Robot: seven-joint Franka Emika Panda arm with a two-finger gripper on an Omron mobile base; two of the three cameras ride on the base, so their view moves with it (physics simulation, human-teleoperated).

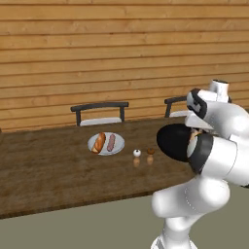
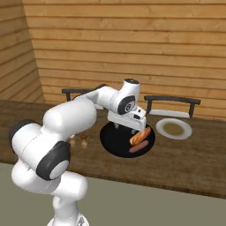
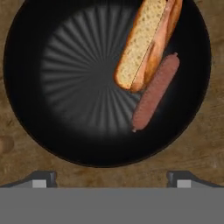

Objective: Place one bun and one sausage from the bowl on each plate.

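fingertips [image 3: 39, 180] of the gripper [image 2: 126, 128] stand wide apart and empty, poised above the bowl [image 3: 26, 65] for a pick. within lie a bun [image 3: 146, 43] and sausage [image 3: 155, 92], touching. right base view adds a bare plate [image 2: 174, 128] beyond; left base view adds a served plate [image 1: 106, 144] and two shakers [image 1: 137, 154].

In the left base view the arm covers only the right part of the bowl [image 1: 194, 132]. In the hand view the bun [image 3: 146, 41] runs off the top edge. In the right base view the pincer's fingers can be seen standing apart.
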